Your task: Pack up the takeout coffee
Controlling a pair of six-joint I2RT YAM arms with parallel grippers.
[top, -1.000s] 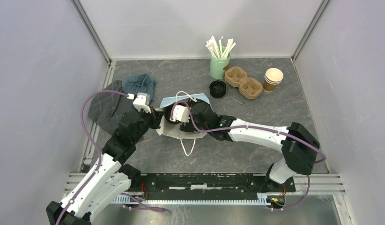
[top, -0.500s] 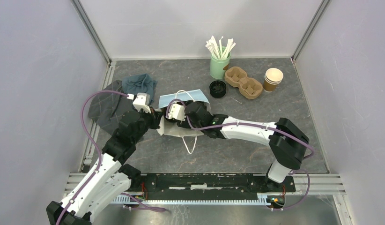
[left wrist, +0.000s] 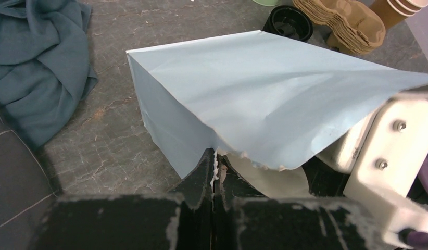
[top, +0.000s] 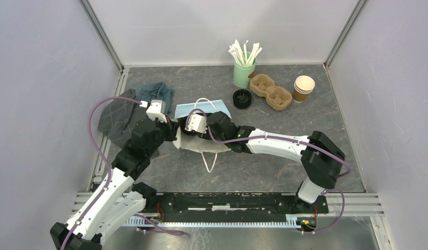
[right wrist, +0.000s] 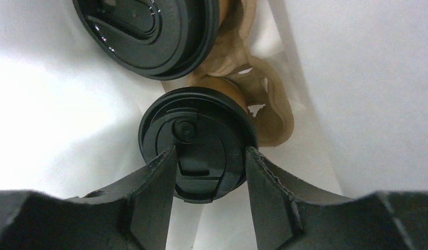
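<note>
A light blue paper bag (top: 201,110) lies on its side mid-table, its mouth toward me. My left gripper (left wrist: 214,157) is shut on the torn edge of the bag (left wrist: 264,88) and holds the mouth up. My right gripper (right wrist: 211,153) reaches inside the bag, jaws partly apart, hovering over the black lid of one takeout coffee cup (right wrist: 196,136); its fingertips overlap the lid without clamping it. A second lidded cup (right wrist: 149,31) stands just beyond. Both cups sit in a brown pulp carrier (right wrist: 272,112) on the bag's white inside.
At the back right stand a green cup of white stirrers (top: 244,73), an empty pulp carrier (top: 271,91), a loose black lid (top: 242,98) and lidless brown cups (top: 303,87). A blue cloth (top: 154,94) and a grey cloth (top: 117,119) lie at the left. The bag's white handle loop (top: 209,161) trails toward me.
My right gripper's jaws have narrowed from wide open. The right arm has shifted a little left, deeper into the bag. The left gripper keeps its pinch on the bag edge.
</note>
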